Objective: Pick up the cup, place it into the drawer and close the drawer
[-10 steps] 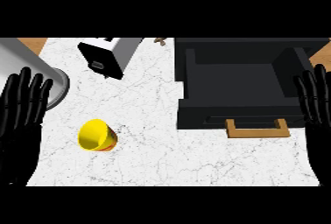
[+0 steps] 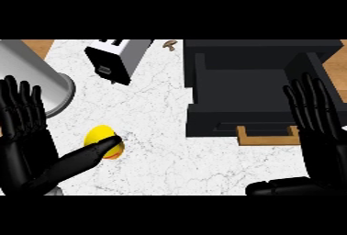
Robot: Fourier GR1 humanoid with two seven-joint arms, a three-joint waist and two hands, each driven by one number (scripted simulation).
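Note:
A yellow cup (image 2: 100, 136) with orange near its base stands upright on the white marble counter (image 2: 163, 114), lower left. My left hand (image 2: 27, 137) is open at the left edge, fingers straight up, its thumb stretched right and passing in front of the cup. The black drawer (image 2: 254, 92) stands pulled open at the upper right, its tan handle (image 2: 267, 137) facing me. My right hand (image 2: 322, 133) is open at the right edge, fingers up, overlapping the drawer's right side.
A large grey metal pot (image 2: 34, 73) stands at the far left behind my left hand. A black and silver appliance (image 2: 115, 57) lies at the top centre. A small brown object (image 2: 169, 44) sits near the counter's far edge.
The view is about the same. My left hand's thumb has reached out to the cup. The cup sits about where it did before.

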